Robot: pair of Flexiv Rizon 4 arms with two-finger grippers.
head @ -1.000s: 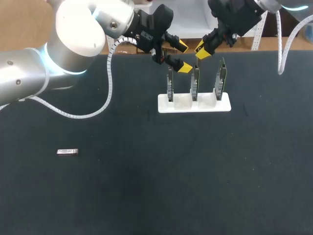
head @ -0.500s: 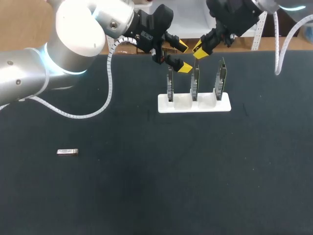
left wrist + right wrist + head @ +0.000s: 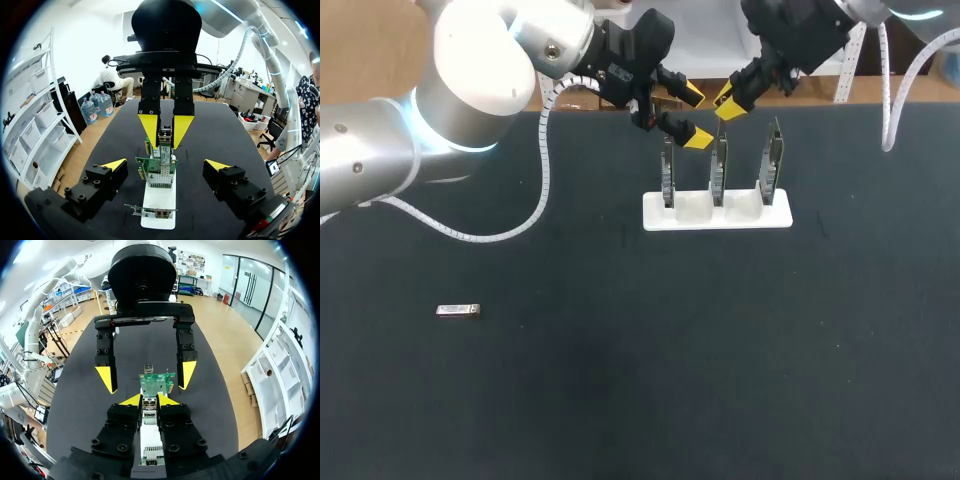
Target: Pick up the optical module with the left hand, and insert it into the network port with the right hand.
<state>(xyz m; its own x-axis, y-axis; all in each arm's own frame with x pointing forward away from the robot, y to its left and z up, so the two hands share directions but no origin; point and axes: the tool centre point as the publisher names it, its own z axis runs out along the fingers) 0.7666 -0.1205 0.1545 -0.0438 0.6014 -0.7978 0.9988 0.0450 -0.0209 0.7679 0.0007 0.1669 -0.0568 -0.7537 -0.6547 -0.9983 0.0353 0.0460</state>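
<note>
A white holder (image 3: 717,212) at the back of the table carries three upright green network cards (image 3: 719,168). My right gripper (image 3: 728,104) hangs just above the middle card, shut on a small silver optical module (image 3: 149,403) whose end shows between its yellow tips. In the left wrist view that module (image 3: 165,137) points down at the card's port (image 3: 159,172). My left gripper (image 3: 695,118) stands open beside the right one, over the left and middle cards, with nothing between its fingers. A second optical module (image 3: 458,310) lies flat on the mat, far left.
The black mat (image 3: 720,350) covers the whole table. The holder's rightmost card (image 3: 774,160) stands close beside the right gripper. The left arm's white cable (image 3: 535,190) loops over the mat's back left.
My right gripper has shifted slightly to the left with the module in it. The left arm and the module on the mat have not moved.
</note>
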